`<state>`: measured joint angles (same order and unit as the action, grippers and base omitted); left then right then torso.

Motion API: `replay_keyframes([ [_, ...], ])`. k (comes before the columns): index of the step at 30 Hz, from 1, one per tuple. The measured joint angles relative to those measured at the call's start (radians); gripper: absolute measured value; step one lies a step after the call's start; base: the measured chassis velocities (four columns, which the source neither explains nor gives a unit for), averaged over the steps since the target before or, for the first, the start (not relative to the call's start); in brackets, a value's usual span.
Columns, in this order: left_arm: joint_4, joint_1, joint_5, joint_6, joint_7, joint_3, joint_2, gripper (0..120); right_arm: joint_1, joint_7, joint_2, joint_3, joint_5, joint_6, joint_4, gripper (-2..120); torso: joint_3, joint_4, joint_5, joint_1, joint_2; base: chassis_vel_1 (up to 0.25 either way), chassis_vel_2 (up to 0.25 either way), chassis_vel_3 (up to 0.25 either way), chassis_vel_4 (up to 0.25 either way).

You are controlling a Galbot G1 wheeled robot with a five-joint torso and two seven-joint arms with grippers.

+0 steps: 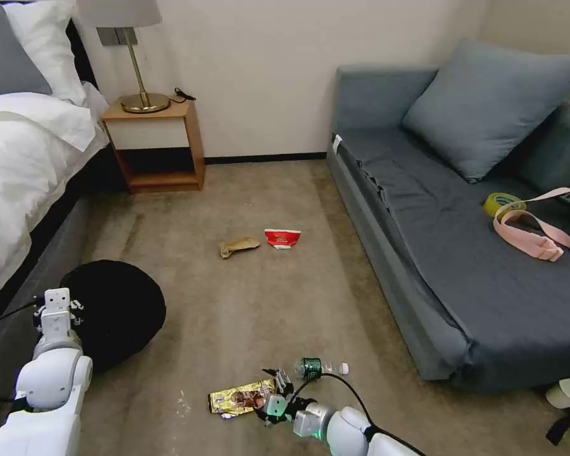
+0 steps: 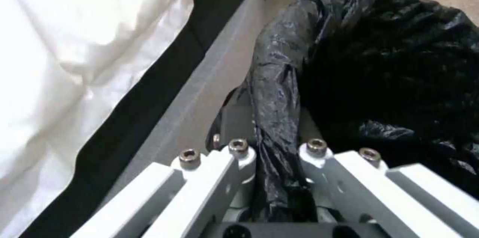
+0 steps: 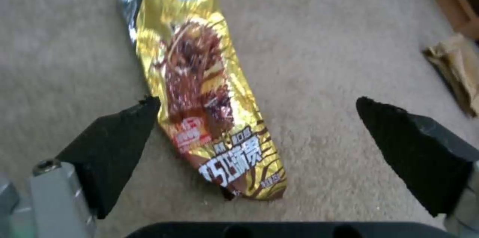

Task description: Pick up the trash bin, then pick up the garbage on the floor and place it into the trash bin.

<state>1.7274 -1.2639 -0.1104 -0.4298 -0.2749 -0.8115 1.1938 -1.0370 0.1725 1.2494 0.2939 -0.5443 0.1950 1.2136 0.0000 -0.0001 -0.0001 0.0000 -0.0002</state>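
While the head view takes in the whole floor, the trash bin [image 1: 117, 310] sits low at the robot's left beside the bed [image 1: 25, 164], with the left gripper [image 1: 58, 310] at its left rim. The snack wrapper [image 1: 242, 398] lies on the carpet [image 1: 234, 304] just ahead of the right gripper [image 1: 278, 389], the clear bottle [image 1: 318, 367] just beside it. The brown paper bag [image 1: 239, 246] and red-and-white packet [image 1: 282, 238] lie close together, mid-floor toward the nightstand [image 1: 155, 145].

Left wrist view: the fingers [image 2: 239, 163] are clamped on the bin's bag-lined rim [image 2: 279, 125], pinching a fold of black plastic. The liner looks thin and slippery, so the hold likely depends on the stiff rim under it (bin probably light).

Right wrist view: the black fingertips [image 3: 119, 133] are spread wide, straddling the wrapper [image 3: 209, 95], which lies flat between them but nearer one tip. It's thin foil, near weightless, crinkly and slick; my guess is the pads must press to the carpet and pinch across its narrow width. The arm is reaching low, the gripper slanting forward over the floor.
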Motion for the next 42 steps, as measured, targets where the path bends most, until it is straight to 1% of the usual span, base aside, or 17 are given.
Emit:
replay_keyframes([
  [1, 0.000, 0.000, 0.000, 0.000, 0.000, 0.000, 0.000, 4, 0.000, 0.000, 0.000, 0.000, 0.000, 0.000, 0.000, 100, 0.000, 0.0000, 0.0000, 0.000, 0.000, 0.000, 0.000, 0.000, 0.000],
  [9, -0.025, 0.006, 0.003, 0.019, 0.003, 0.001, 0.008, 4, 0.030, -0.022, 0.034, -0.014, -0.133, 0.062, -0.111, 100, 0.000, 0.0000, 0.0000, 0.000, 0.000, 0.000, 0.000, 0.000, 0.000],
  [15, -0.041, 0.013, -0.001, 0.031, 0.005, 0.000, 0.006, 4, 0.042, -0.060, 0.052, -0.016, -0.156, 0.078, -0.159, 100, 0.000, -0.0002, -0.0002, 0.000, 0.000, 0.000, 0.000, 0.000, 0.000],
  [20, -0.050, 0.021, -0.003, 0.036, 0.006, 0.004, 0.006, 4, 0.074, -0.089, 0.086, -0.009, -0.173, 0.091, -0.218, 100, 0.000, 0.0000, 0.0000, 0.000, 0.001, 0.000, 0.000, 0.000, 0.000],
  [27, -0.056, 0.028, -0.009, 0.039, 0.006, 0.003, -0.001, 4, 0.118, -0.100, 0.123, -0.001, -0.178, 0.108, -0.289, 99, 0.000, -0.0001, -0.0001, 0.000, 0.001, 0.000, 0.000, 0.000, 0.000],
  [29, -0.059, 0.028, -0.012, 0.041, 0.006, 0.000, -0.002, 4, 0.131, -0.098, 0.132, 0.002, -0.176, 0.114, -0.308, 93, 0.000, 0.0002, 0.0003, 0.000, 0.000, 0.000, 0.000, 0.000, 0.000],
  [31, -0.061, 0.027, -0.015, 0.044, 0.006, -0.003, -0.004, 4, 0.141, -0.090, 0.139, 0.002, -0.174, 0.125, -0.328, 84, 0.000, 0.0002, 0.0003, 0.000, 0.001, 0.000, 0.000, 0.000, 0.000],
  [32, -0.061, 0.027, -0.015, 0.044, 0.006, -0.003, -0.004, 4, 0.141, -0.090, 0.139, 0.002, -0.174, 0.125, -0.328, 84, 0.000, 0.0002, 0.0003, 0.000, 0.001, 0.000, 0.000, 0.000, 0.000],
  [33, -0.061, 0.027, -0.017, 0.045, 0.006, -0.005, -0.004, 4, 0.145, -0.088, 0.142, 0.001, -0.171, 0.129, -0.337, 80, 0.000, 0.0002, 0.0002, 0.000, 0.000, 0.000, 0.000, 0.000, 0.000],
  [34, -0.062, 0.026, -0.019, 0.045, 0.006, -0.006, -0.004, 4, 0.149, -0.087, 0.147, 0.000, -0.168, 0.135, -0.350, 74, 0.000, 0.0001, 0.0003, 0.000, 0.000, 0.000, 0.000, 0.000, 0.000],
  [35, -0.062, 0.025, -0.020, 0.046, 0.006, -0.008, -0.004, 4, 0.150, -0.086, 0.148, -0.001, -0.165, 0.138, -0.356, 73, 0.000, 0.0001, 0.0002, 0.000, 0.001, 0.000, 0.000, 0.000, 0.000],
  [36, -0.061, 0.025, -0.022, 0.046, 0.005, -0.009, -0.004, 4, 0.151, -0.083, 0.150, -0.002, -0.160, 0.143, -0.362, 65, 0.000, 0.0000, 0.0000, 0.000, 0.000, 0.000, 0.000, 0.000, 0.000],
  [37, -0.061, 0.025, -0.022, 0.046, 0.005, -0.009, -0.004, 4, 0.151, -0.083, 0.150, -0.002, -0.160, 0.143, -0.362, 65, 0.000, 0.0000, 0.0000, 0.000, 0.000, 0.000, 0.000, 0.000, 0.000],
  [38, -0.060, 0.024, -0.024, 0.046, 0.005, -0.010, -0.004, 4, 0.152, -0.078, 0.151, -0.003, -0.153, 0.147, -0.364, 61, 0.000, 0.0001, 0.0001, 0.000, 0.000, 0.000, 0.000, 0.000, 0.000],
  [39, -0.059, 0.024, -0.024, 0.046, 0.005, -0.010, -0.004, 4, 0.152, -0.077, 0.152, -0.004, -0.151, 0.149, -0.365, 59, 0.000, 0.0002, 0.0003, 0.000, 0.000, 0.000, 0.000, 0.000, 0.000],
  [40, -0.056, 0.023, -0.024, 0.046, 0.005, -0.011, -0.003, 4, 0.154, -0.076, 0.153, -0.007, -0.147, 0.155, -0.366, 52, 0.000, 0.0005, 0.0007, 0.000, 0.000, 0.000, 0.000, 0.000, 0.000],
  [42, -0.054, 0.022, -0.024, 0.046, 0.004, -0.011, -0.002, 4, 0.155, -0.075, 0.153, -0.009, -0.145, 0.158, -0.366, 50, 0.000, 0.0006, 0.0008, 0.000, 0.000, 0.000, 0.000, 0.000, 0.000],
])
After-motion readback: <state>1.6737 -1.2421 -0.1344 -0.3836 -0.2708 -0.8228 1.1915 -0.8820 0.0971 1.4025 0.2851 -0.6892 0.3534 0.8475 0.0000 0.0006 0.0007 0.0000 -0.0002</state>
